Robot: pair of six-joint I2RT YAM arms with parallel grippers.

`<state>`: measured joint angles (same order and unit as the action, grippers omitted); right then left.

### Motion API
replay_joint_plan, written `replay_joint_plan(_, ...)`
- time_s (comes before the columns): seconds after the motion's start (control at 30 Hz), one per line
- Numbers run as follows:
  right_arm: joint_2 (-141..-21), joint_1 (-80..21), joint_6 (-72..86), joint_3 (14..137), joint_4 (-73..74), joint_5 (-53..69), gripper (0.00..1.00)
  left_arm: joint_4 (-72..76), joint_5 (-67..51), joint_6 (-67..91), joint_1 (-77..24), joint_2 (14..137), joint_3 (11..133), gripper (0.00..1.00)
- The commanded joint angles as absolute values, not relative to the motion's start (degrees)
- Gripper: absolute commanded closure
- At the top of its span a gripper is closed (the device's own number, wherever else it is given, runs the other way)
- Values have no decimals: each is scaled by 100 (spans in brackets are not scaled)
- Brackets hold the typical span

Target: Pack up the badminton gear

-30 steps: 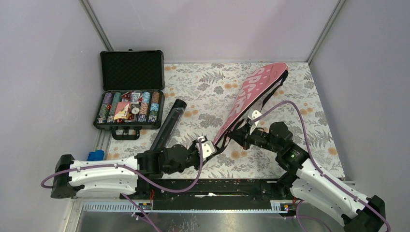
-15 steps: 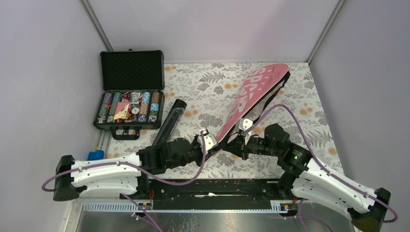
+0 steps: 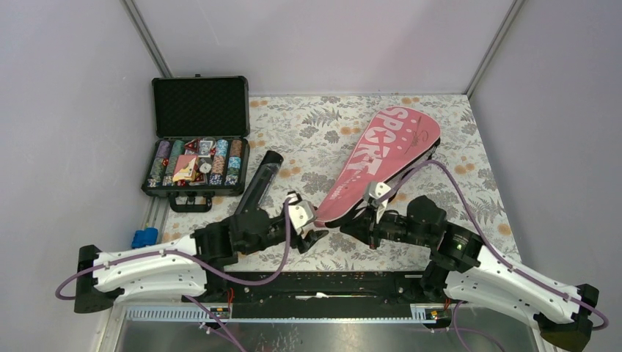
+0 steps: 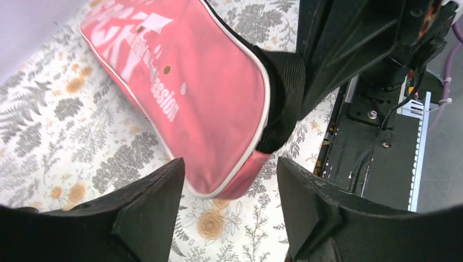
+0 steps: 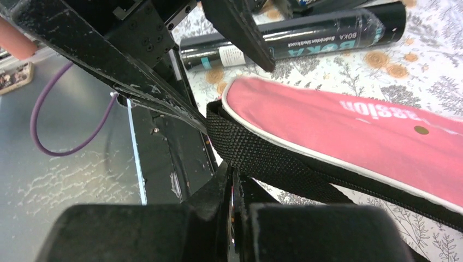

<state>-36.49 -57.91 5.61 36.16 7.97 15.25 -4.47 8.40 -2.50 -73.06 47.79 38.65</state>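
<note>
The pink "SPORT" racket bag (image 3: 381, 158) slopes up from the floral table, lettering up, narrow end raised toward me. It also shows in the left wrist view (image 4: 185, 93) and the right wrist view (image 5: 349, 120). My left gripper (image 3: 311, 236) (image 4: 229, 174) is open and empty, its jaws straddling the bag's narrow tip without touching. My right gripper (image 3: 352, 224) (image 5: 232, 183) is shut on the bag's black strap (image 5: 256, 150) at that end. The long black tube (image 3: 257, 189) (image 5: 295, 35) lies left of the bag. No rackets or shuttlecocks are in view.
An open black case of poker chips (image 3: 198, 165) stands at the back left. A small blue block (image 3: 144, 237) sits at the left edge by the left arm. The black base rail (image 3: 323, 282) runs along the near edge. Grey walls enclose the table.
The bag has gone from standing tilted on its edge to lettering up, its narrow end still held off the table. My left gripper has risen a little and opened at the bag's tip. My right gripper has moved toward the near edge.
</note>
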Motion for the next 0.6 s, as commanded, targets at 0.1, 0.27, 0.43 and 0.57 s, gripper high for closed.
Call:
replay_joint_plan(0.1, -3344, -5871, 815, 3996, 490, 1323, 100, -462, 423, -1537, -7277, 4289, 3729, 29)
replay_joint_plan(0.27, -3280, -5871, 1011, 4051, 461, 1327, 100, -601, 386, -2071, -7277, 4324, 3814, 27)
replay_joint_plan(0.43, -3272, -5872, 1094, 4135, 470, 1454, 100, -258, 368, -2266, -7277, 4491, 3784, 27)
replay_joint_plan(0.57, -3295, -5871, 1213, 4179, 591, 1527, 100, -29, 423, -2337, -7277, 4672, 3770, 32)
